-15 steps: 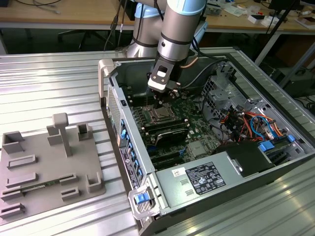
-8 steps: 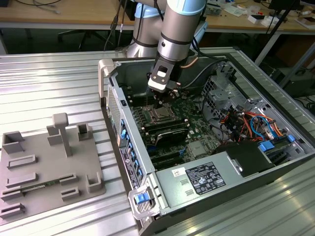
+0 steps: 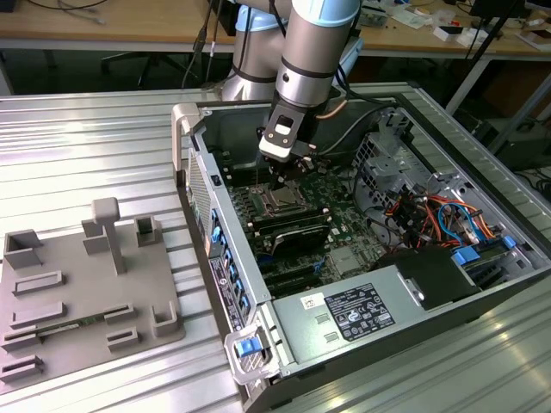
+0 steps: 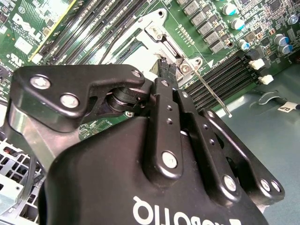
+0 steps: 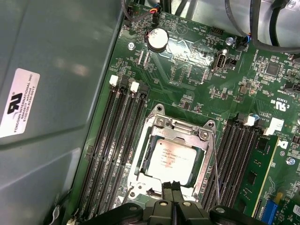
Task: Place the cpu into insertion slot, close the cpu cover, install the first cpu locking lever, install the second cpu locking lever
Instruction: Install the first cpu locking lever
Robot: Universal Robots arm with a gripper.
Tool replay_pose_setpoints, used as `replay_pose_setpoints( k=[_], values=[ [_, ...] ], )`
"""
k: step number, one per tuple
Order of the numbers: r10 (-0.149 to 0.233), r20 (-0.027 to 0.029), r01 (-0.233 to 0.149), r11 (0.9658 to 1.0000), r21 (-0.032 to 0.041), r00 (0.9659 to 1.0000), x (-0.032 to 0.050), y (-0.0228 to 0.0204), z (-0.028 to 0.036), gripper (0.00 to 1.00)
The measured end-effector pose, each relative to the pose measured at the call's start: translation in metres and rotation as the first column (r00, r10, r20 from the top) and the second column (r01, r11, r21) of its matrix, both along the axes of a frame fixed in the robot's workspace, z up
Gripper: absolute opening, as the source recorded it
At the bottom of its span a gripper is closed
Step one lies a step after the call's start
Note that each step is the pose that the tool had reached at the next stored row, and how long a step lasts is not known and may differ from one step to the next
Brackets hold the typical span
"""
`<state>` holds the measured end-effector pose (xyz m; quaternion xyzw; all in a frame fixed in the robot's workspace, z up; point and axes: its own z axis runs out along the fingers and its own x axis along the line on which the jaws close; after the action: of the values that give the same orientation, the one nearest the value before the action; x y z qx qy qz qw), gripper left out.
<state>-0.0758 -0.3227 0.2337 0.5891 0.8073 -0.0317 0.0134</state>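
Note:
The cpu [image 5: 171, 157], a silver-grey square, lies flat in the insertion slot [image 3: 280, 203] on the green motherboard inside the open computer case. The cpu cover [image 5: 183, 133], a silver frame, lies down around the chip. A thin wire locking lever [image 5: 216, 168] runs along one side of the socket, and its free end [image 4: 228, 113] reaches out over the black memory slots. My gripper [image 5: 172, 188] is shut with nothing visible between the fingers. Its tip [image 4: 165, 65] stands right at the socket's edge, pointing down, just above the socket [image 3: 278, 179].
Long black memory slots [image 5: 119, 140] flank the socket on both sides, one holding a green module [image 5: 262, 173]. The grey case wall [image 5: 51, 117] rises close by. Cables [image 3: 430, 215] and a power supply [image 3: 362, 314] fill the exterior view's right. A grey fixture tray [image 3: 77, 292] lies outside the case.

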Motion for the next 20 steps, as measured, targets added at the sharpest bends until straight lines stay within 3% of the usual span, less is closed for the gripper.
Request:
replay_pose_setpoints(
  k=[20],
  values=[
    [0.023,0.0,-0.023,0.9997,0.0,0.9997,0.0,0.0,0.0,0.11]
  ],
)
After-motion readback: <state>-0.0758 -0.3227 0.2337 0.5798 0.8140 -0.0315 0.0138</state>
